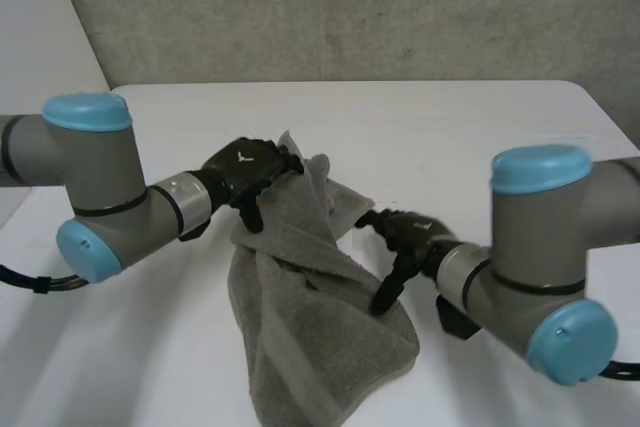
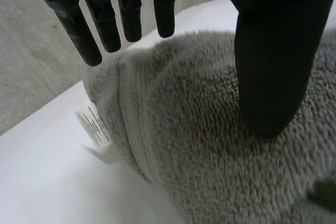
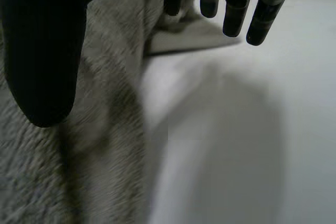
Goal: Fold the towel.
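A rough grey wall (image 1: 350, 7) stands behind a smooth white table (image 1: 480, 137) with rounded far corners. In the middle of the table is the towel (image 1: 310, 327), a grey one with a thick looped pile, bunched and creased rather than spread flat. Its far part rises in a ridge between the two hands, and the rest hangs down in loose folds and lies on the table at the near edge.

The left arm (image 1: 100, 187), grey with light-blue caps, comes in from the left. The left hand (image 1: 245, 172) is at the towel's raised far-left corner, with a peak of cloth sticking up just past it. In the left wrist view the fingers (image 2: 107, 24) are straight and close together at the towel's rounded edge, and the thumb (image 2: 273, 66) presses its tip into the pile, but the cloth is not pinched between them. A flat woven band (image 2: 137, 124) runs across the towel near that edge, and a small white label (image 2: 93, 125) (printed, too small to read) sticks out beside it over the bare table.

The right arm (image 1: 540, 247) reaches in from the near right. The right hand (image 1: 410, 232) is at the towel's right edge, where the ridge comes down. It does not have hold of the cloth.
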Motion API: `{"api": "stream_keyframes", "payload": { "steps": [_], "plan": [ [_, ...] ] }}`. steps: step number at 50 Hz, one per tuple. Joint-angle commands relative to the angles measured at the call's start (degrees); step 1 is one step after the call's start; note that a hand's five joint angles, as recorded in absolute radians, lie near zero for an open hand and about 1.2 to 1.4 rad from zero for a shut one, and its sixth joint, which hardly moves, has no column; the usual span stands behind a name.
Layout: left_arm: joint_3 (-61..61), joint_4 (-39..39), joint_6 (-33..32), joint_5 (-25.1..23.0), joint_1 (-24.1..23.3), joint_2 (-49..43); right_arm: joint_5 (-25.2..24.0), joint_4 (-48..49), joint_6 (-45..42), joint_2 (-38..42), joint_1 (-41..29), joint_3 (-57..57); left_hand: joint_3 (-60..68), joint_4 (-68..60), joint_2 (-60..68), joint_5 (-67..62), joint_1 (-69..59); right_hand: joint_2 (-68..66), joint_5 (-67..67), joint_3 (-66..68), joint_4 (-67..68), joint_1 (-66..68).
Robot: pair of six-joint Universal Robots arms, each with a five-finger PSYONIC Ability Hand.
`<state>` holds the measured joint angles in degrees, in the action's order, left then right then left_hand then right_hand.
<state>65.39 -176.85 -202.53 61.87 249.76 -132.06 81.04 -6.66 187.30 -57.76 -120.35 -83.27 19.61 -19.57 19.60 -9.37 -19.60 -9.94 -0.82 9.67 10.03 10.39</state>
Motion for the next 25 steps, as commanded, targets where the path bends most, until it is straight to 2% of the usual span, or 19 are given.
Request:
{"api": "stream_keyframes", "payload": {
  "steps": [1,6,8,9,10,11,12,13,14,16,22,24,25],
  "plan": [
    [-0.5,0.0,-1.4,0.5,-0.2,-1.6,0.4,2.3,2.5,3.5,-3.5,1.4,5.1,-5.1,5.1,-5.3,-5.1,-1.0,-0.1,1.3,0.9,0.5],
    [-0.6,-0.1,-1.4,0.8,-0.2,-1.7,0.8,4.5,2.6,4.0,-4.8,1.9,14.7,-14.7,14.7,-14.9,-14.7,-11.6,-10.7,11.8,11.5,11.1],
    [-0.6,-0.2,-1.4,0.8,-0.2,-1.6,1.0,6.6,2.7,3.9,-5.0,1.3,30.6,-30.6,30.6,-30.8,-30.6,-31.6,-30.8,31.9,31.6,31.2],
    [-0.6,-0.2,-1.4,0.8,-0.2,-1.6,1.0,6.6,2.7,3.9,-5.0,1.3,30.6,-30.7,30.6,-30.9,-30.6,-31.8,-30.9,32.0,31.7,31.3],
    [-0.7,-0.2,-1.4,0.8,-0.3,-1.5,1.1,7.6,2.6,3.8,-5.0,1.0,38.0,-38.0,38.0,-38.2,-38.0,-47.1,-46.2,47.4,47.0,46.6],
    [-0.7,-0.2,-1.4,0.8,-0.3,-1.5,1.3,8.8,2.5,3.8,-5.0,0.6,38.0,-38.1,38.0,-38.3,-38.0,-63.2,-62.3,63.5,63.1,62.8],
    [-0.8,-0.3,-1.4,0.8,-0.3,-1.5,1.3,8.8,2.5,3.8,-5.0,0.6,42.5,-42.6,42.5,-42.8,-42.5,-63.4,-62.5,63.7,63.3,62.9],
    [-1.0,-0.6,-1.4,0.8,-0.3,-1.5,1.6,9.9,2.5,3.8,-5.0,0.4,46.1,-46.1,46.1,-46.3,-46.1,-70.0,-69.1,70.3,69.9,69.5],
    [-1.0,-0.6,-1.4,0.8,-0.3,-1.4,1.6,9.9,2.5,3.8,-5.0,0.4,46.1,-46.2,46.1,-46.4,-46.1,-70.1,-69.2,70.3,70.0,69.6],
    [-2.0,-1.8,-1.4,0.9,-0.4,-1.4,1.1,12.4,1.9,3.9,-4.9,0.8,60.3,-60.4,60.3,-60.6,-60.3,-70.1,-69.2,70.3,70.0,69.6],
    [-6.6,-6.1,-0.8,1.9,-1.2,-0.9,1.3,14.1,-3.8,3.0,-4.2,7.2,60.4,-60.4,60.4,-60.6,-60.4,-70.1,-69.2,70.3,70.0,69.6],
    [-11.9,-10.2,-0.1,5.2,-2.3,0.4,2.0,14.9,-13.2,1.4,-3.8,15.2,60.4,-60.4,60.4,-60.6,-60.4,-70.1,-69.2,70.3,70.0,69.6],
    [-12.0,-10.2,-0.1,5.2,-2.3,0.4,2.0,14.9,-13.3,1.4,-3.8,15.2,60.4,-60.4,60.4,-60.6,-60.4,-70.1,-69.2,70.3,70.0,69.6]
  ]
}}
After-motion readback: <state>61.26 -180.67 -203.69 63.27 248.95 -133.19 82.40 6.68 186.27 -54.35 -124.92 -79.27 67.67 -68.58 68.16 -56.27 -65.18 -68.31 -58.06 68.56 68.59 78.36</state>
